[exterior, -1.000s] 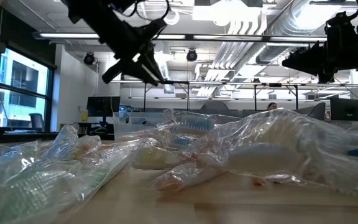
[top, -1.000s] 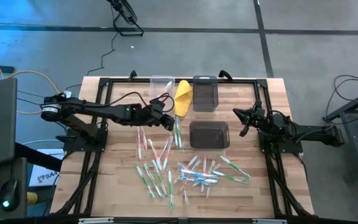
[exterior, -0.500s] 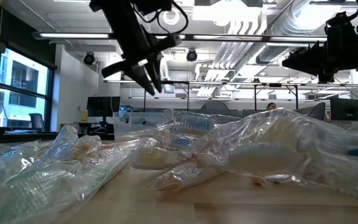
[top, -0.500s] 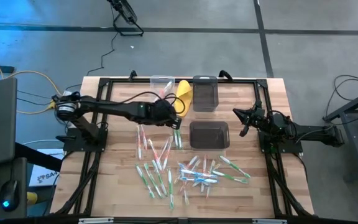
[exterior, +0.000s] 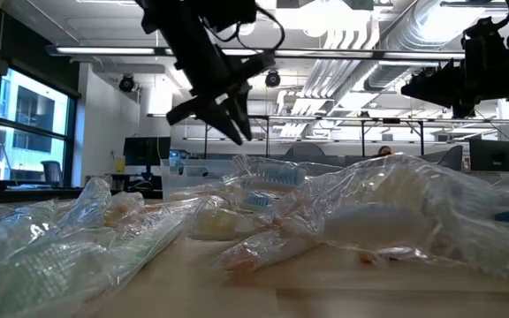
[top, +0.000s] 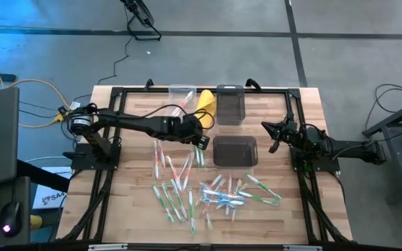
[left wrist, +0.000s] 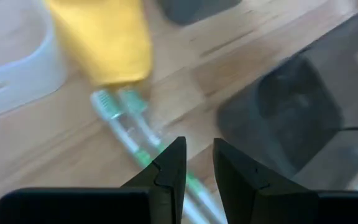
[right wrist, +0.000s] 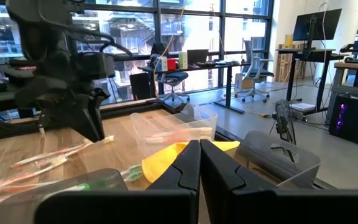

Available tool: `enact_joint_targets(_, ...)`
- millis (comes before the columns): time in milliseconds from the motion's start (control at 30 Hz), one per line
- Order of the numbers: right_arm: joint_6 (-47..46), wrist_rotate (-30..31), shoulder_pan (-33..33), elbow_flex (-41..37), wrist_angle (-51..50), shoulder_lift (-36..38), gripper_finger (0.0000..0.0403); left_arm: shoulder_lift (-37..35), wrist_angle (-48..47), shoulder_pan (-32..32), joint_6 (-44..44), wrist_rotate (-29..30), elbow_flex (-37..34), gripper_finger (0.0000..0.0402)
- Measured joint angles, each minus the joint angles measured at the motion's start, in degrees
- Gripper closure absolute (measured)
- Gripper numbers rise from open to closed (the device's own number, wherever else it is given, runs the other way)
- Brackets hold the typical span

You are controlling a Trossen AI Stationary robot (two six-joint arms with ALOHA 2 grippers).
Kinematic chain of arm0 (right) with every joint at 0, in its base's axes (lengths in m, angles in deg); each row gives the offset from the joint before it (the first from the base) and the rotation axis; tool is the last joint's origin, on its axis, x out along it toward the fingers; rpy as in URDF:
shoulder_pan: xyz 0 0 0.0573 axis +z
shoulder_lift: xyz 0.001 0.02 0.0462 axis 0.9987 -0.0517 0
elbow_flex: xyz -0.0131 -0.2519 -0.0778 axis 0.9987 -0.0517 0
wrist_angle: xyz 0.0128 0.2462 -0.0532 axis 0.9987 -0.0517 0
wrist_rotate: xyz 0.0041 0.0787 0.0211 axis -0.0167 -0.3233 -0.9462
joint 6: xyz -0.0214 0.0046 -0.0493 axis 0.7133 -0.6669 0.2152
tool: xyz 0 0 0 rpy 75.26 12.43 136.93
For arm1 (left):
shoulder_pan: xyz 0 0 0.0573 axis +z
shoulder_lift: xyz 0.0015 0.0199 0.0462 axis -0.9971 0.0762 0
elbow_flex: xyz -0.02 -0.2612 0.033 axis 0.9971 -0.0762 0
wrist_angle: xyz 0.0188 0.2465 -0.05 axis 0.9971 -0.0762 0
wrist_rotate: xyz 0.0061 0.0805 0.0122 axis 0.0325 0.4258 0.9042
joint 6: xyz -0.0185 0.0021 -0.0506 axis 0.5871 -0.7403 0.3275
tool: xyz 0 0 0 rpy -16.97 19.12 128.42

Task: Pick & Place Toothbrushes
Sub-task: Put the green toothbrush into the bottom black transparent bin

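The left claw [top: 199,139] hangs above the counter [top: 131,174] with its fingers a narrow gap apart and nothing between them, just beside the near dark bin [top: 235,150] and the yellow folded thing [top: 206,106]. Directly under it, the left wrist view shows two green-headed toothbrushes [left wrist: 129,127] lying side by side, heads toward the yellow thing and handles running back beneath the fingers. Their long axis lies roughly across the fingers' gap, so a straight drop would likely straddle them. Most of the rest of the toothbrushes [top: 215,195] lie scattered farther toward the counter's front edge. The right claw [top: 271,137] waits closed and empty, beyond the bin, farther from this pair.
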Motion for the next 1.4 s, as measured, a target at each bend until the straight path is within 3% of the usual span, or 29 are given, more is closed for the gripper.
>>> enact_joint_targets(267, -0.01, 0.06, 0.00, -0.01, -0.04, -0.05, 0.0401, 4.41, -6.66, 0.84, 4.09, -0.30, -0.01, 0.0325)
enact_joint_targets(633, 0.01, 0.19, 0.02, 0.00, -0.30, -1.08, 0.0401, 9.87, -3.64, 0.84, 7.25, -0.59, 0.00, 0.0325)
enact_joint_targets(1000, 0.01, 0.22, 0.00, 0.00, -0.38, -1.36, 0.0401, 8.76, -0.55, 0.80, -0.62, -0.74, 0.09, 0.0325)
enact_joint_targets(1167, 0.01, 0.20, 0.02, 0.00, -0.40, -1.36, 0.0401, 8.81, -0.49, 0.80, 0.04, -0.79, 0.09, 0.0323)
enact_joint_targets(1400, 0.01, 0.21, 0.00, 0.00, -0.42, -1.36, 0.0401, 8.82, -0.64, 0.80, 0.17, -1.60, 0.09, 0.0266)
